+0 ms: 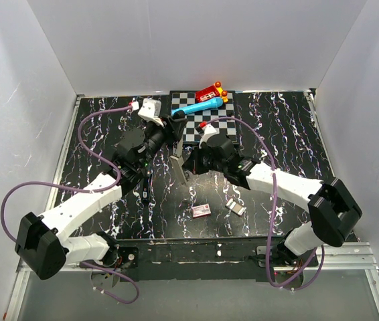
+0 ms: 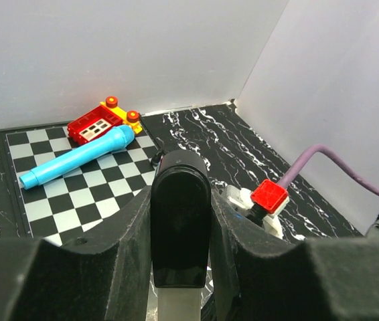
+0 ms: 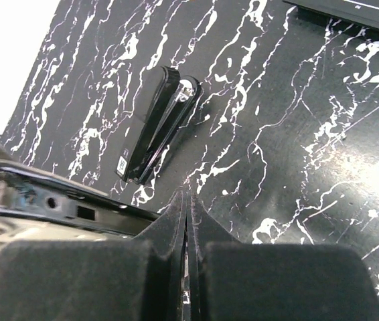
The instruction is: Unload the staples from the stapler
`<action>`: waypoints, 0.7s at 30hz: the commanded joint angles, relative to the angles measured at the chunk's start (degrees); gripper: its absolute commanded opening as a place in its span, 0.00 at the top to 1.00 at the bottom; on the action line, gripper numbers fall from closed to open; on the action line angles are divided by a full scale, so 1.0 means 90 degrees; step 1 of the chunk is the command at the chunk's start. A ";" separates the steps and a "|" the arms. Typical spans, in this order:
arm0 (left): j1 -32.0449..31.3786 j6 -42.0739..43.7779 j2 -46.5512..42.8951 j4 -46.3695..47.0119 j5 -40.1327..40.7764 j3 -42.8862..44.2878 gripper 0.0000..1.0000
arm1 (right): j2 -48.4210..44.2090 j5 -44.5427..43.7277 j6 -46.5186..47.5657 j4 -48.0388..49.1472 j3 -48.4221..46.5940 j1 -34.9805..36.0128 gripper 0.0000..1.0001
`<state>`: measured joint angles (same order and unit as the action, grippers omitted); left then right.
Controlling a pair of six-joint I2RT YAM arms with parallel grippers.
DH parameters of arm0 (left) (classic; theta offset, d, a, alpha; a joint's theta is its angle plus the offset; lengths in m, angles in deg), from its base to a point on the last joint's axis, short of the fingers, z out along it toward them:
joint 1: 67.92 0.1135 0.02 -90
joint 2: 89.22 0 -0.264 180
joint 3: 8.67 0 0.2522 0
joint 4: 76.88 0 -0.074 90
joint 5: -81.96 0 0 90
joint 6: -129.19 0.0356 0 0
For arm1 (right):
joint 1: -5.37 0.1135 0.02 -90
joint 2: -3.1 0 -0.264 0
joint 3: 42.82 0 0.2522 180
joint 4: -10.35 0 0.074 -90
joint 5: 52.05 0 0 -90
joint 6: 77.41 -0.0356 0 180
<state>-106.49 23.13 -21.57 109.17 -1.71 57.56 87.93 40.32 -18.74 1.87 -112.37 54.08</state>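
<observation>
Both arms are reaching in from the near edge toward the table's (image 1: pixel 290 144) middle, elbows splaying outward. The right gripper (image 3: pixel 187 221) is pressing its fingers flat together (whether on anything thin, I cannot tell) and sitting just beside the stapler (image 1: pixel 177 164). Just beyond it, the left gripper (image 2: pixel 180 200) is clamping the stapler's dark far end, in front of the checkered mat (image 1: pixel 224 124).
</observation>
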 commanded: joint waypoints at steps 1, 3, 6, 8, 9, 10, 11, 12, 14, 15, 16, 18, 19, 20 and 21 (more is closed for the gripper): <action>0.0018 0.0006 0.0031 0.0572 0.0215 0.0342 1.00 | 0.0124 0.0439 -0.0142 0.0692 -0.0012 -0.0012 0.99; 0.0027 0.0036 0.0089 0.0572 0.0263 0.0362 1.00 | 0.0183 0.0556 -0.0190 0.0800 -0.0022 -0.0012 0.99; 0.0018 0.0094 0.0177 0.0553 0.0322 0.0410 1.00 | 0.0329 0.0781 -0.0346 0.1053 0.0017 -0.0012 0.99; 0.0027 0.0143 0.0255 0.0552 0.0322 0.0488 1.00 | 0.0417 0.0937 -0.0434 0.1200 0.0037 -0.0012 0.99; 0.0018 0.0143 0.0295 0.0533 0.0322 0.0508 1.00 | 0.0466 0.0996 -0.0483 0.1278 0.0046 -0.0012 0.99; 0.0018 0.0143 0.0324 0.0543 0.0322 0.0527 1.00 | 0.0505 0.1064 -0.0522 0.1395 0.0066 -0.0012 0.99; 0.0027 0.0143 0.0363 0.0543 0.0322 0.0557 1.00 | 0.0534 0.1123 -0.0571 0.1531 0.0105 -0.0002 0.99; 0.0027 0.0143 0.0402 0.0543 0.0313 0.0557 1.00 | 0.0564 0.1201 -0.0629 0.1649 0.0124 -0.0012 0.99; 0.0018 0.0143 0.0461 0.0543 0.0303 0.0606 1.00 | 0.0681 0.1318 -0.0727 0.1786 0.0134 -0.0012 0.99; 0.0027 0.0143 0.0500 0.0543 0.0303 0.0625 1.00 | 0.0729 0.1367 -0.0766 0.1854 0.0125 -0.0021 0.99; 0.0027 0.0143 0.0539 0.0523 0.0293 0.0674 1.00 | 0.0759 0.1396 -0.0805 0.1874 0.0115 -0.0012 0.99; 0.0027 0.0153 0.0607 0.0513 0.0273 0.0713 1.00 | 0.0808 0.1436 -0.0825 0.1933 0.0105 -0.0002 0.99; 0.0018 0.0153 0.0627 0.0513 0.0264 0.0733 1.00 | 0.0818 0.1455 -0.0825 0.1952 0.0115 -0.0012 0.99; 0.0018 0.0163 0.0646 0.0494 0.0273 0.0762 1.00 | 0.0827 0.1465 -0.0845 0.1982 0.0105 -0.0012 0.99; 0.0018 0.0163 0.0666 0.0513 0.0273 0.0772 1.00 | 0.0837 0.1475 -0.0845 0.1982 0.0095 -0.0012 0.99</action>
<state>-106.33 25.23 -14.90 109.17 0.12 60.62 95.43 50.60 -24.80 14.15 -111.10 53.60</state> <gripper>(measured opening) 0.313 0.022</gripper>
